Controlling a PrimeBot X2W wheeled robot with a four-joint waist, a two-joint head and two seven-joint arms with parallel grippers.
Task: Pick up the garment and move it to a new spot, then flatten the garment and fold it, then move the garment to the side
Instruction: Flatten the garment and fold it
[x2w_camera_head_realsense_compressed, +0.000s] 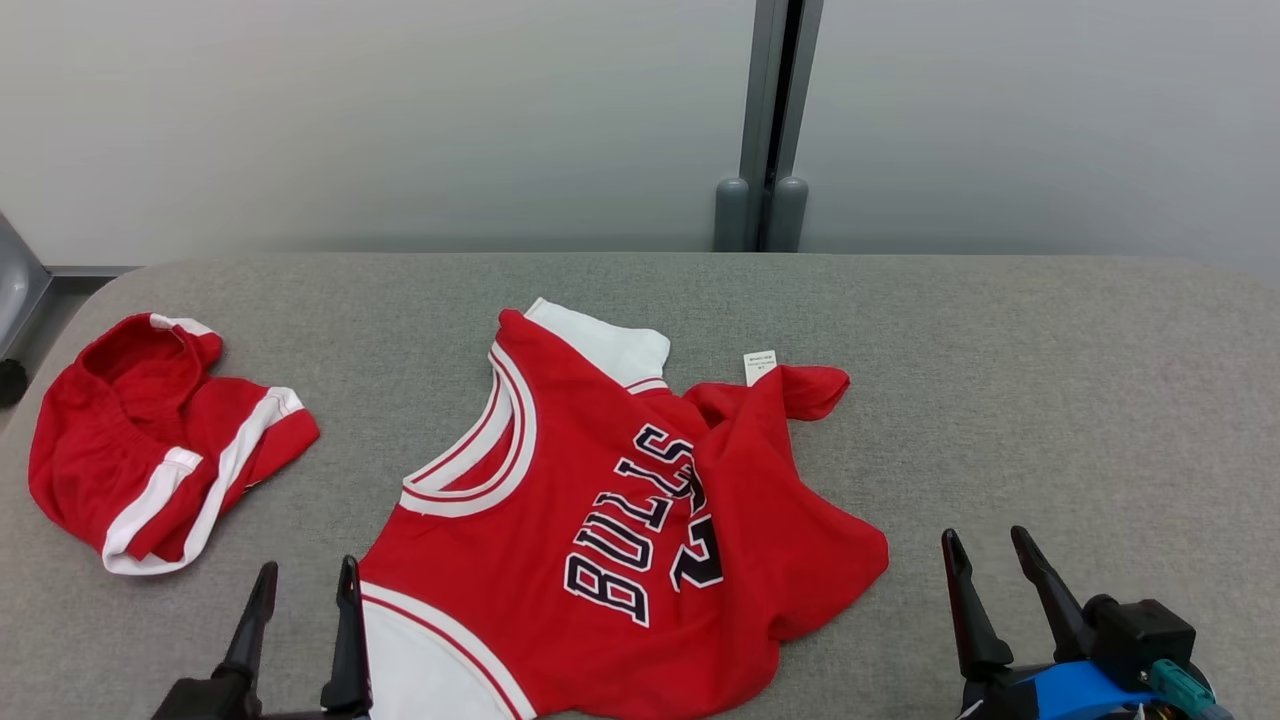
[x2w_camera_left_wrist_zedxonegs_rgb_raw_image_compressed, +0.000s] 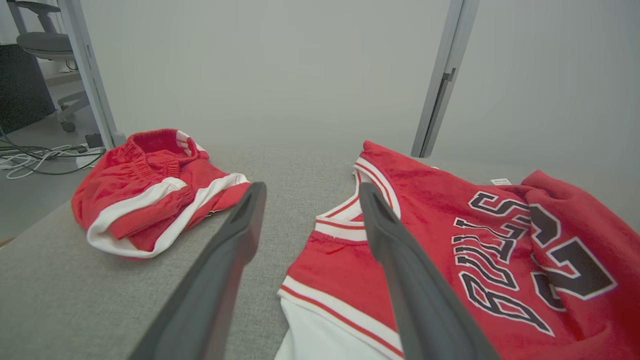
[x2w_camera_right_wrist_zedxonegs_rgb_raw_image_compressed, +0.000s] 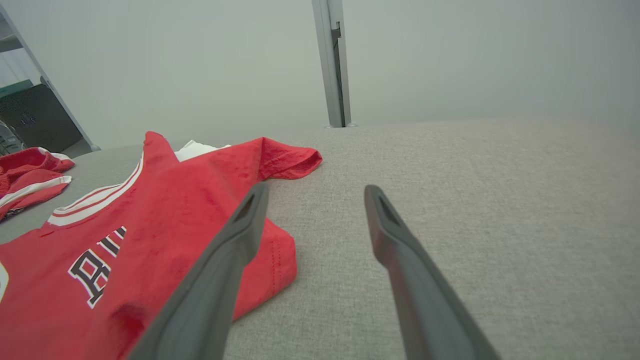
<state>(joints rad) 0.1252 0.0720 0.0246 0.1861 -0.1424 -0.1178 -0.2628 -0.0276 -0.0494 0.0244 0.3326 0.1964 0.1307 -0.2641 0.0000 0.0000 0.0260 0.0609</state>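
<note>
Flattening: the step in hand by the look of things, with the jersey (x2w_camera_head_realsense_compressed: 620, 520) already down in the middle of the worktop (x2w_camera_head_realsense_compressed: 1050, 400) yet far from smooth.
Jersey: face up, neck toward the left, lettering running sideways. Far side rumpled, one red corner turned over near the small white tag (x2w_camera_head_realsense_compressed: 759, 366). Near edge running off the bottom of the head view.
Left claw (x2w_camera_head_realsense_compressed: 308, 566): released, fingers spread, nothing between them. Just beside the near shoulder strap, possibly over its edge; hovering, not touching.
Right claw (x2w_camera_head_realsense_compressed: 984, 533): released likewise, gripping nothing. Over bare worktop, apart from the hem side of the jersey.
Shorts (x2w_camera_head_realsense_compressed: 150, 440): bunched at the far left, well apart from the jersey; seemingly no part of this step.
Next move: calls for pinching the hem side with the right claw and the shoulder side with the left claw and drawing them apart to pull out the creases.
Left to do: folding, then shifting to the side.
</note>
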